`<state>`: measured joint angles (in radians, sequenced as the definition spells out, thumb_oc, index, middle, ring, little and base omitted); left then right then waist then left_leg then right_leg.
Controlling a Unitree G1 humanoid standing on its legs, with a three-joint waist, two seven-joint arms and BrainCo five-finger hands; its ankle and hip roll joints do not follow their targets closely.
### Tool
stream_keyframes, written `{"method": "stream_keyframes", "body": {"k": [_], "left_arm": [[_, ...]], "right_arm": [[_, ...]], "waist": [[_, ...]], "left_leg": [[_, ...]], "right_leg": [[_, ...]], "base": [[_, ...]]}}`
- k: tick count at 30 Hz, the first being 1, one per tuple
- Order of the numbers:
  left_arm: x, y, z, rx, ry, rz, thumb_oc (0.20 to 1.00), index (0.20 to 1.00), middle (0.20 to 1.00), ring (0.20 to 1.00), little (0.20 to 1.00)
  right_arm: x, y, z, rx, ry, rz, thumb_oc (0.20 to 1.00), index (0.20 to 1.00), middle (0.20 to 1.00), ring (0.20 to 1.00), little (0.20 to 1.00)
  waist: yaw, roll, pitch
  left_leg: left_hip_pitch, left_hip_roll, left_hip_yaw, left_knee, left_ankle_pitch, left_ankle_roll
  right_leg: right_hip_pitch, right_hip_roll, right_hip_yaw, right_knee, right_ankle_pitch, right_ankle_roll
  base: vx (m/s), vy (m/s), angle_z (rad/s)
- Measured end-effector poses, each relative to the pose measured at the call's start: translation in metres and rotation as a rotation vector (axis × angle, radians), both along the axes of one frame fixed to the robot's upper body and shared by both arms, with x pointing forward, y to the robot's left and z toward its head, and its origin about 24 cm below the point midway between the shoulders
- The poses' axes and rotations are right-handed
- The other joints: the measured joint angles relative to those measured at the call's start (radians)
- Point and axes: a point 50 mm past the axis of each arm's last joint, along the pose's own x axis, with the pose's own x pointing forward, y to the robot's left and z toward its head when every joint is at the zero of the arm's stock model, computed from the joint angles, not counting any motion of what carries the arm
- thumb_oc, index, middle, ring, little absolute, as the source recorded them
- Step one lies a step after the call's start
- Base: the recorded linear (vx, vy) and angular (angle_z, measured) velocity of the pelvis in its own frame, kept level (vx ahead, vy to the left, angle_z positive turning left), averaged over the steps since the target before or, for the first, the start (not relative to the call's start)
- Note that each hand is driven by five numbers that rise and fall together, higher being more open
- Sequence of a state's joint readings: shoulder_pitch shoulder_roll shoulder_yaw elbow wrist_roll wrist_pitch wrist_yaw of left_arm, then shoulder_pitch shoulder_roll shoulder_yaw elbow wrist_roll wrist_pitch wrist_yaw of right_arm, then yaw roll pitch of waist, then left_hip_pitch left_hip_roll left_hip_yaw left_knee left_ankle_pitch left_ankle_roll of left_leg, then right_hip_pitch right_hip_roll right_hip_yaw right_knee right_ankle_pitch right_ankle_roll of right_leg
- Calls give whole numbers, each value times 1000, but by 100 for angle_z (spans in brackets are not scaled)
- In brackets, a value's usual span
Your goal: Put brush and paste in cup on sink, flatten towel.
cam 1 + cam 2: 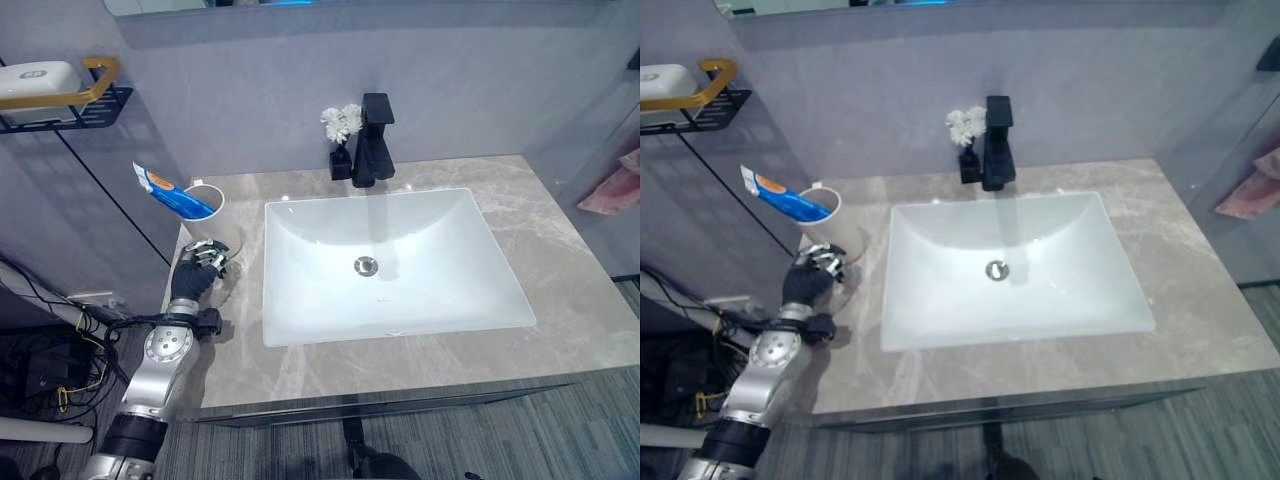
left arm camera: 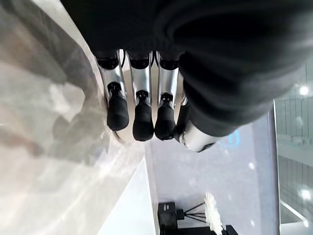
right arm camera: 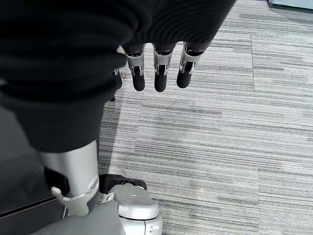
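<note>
A white cup (image 1: 207, 203) stands on the grey stone counter (image 1: 560, 300), left of the basin. A blue, white and orange toothpaste tube (image 1: 166, 192) leans out of the cup toward the left. My left hand (image 1: 201, 263) is above the counter just in front of the cup, with closed fingers (image 2: 142, 115) most likely holding nothing. My right hand (image 3: 156, 73) hangs over the striped carpet, fingers loose and empty. A pink towel (image 1: 612, 188) shows at the far right edge, beyond the counter. I cannot make out the brush.
The white basin (image 1: 300, 300) fills the counter's middle, with a black tap (image 1: 373, 140) and a small black vase of white flowers (image 1: 342, 135) behind it. A black wall shelf with a gold rail (image 1: 70, 98) holding a white object hangs at upper left.
</note>
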<state>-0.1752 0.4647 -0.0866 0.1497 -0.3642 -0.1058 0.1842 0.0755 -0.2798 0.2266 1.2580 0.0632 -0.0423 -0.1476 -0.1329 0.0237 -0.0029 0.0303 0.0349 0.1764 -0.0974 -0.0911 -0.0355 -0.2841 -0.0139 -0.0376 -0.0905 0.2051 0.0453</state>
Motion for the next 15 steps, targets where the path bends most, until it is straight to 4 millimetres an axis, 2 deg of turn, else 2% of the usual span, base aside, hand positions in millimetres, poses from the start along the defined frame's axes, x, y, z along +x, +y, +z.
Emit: {"method": "stream_keyframes", "body": {"k": [15], "left_arm": [[3,2,9,19,-39,12,200,200,200,200,200]], "right_arm": [[9,3,1,25,-32,14,1000,1000,1000,1000,1000]], "waist": [[-5,-12,28]], "left_leg": [[-19,3,-2,3,0,-1]], "right_leg": [[-18,2,-3,-3,0,-2]], "base": [[0,0,0]]}}
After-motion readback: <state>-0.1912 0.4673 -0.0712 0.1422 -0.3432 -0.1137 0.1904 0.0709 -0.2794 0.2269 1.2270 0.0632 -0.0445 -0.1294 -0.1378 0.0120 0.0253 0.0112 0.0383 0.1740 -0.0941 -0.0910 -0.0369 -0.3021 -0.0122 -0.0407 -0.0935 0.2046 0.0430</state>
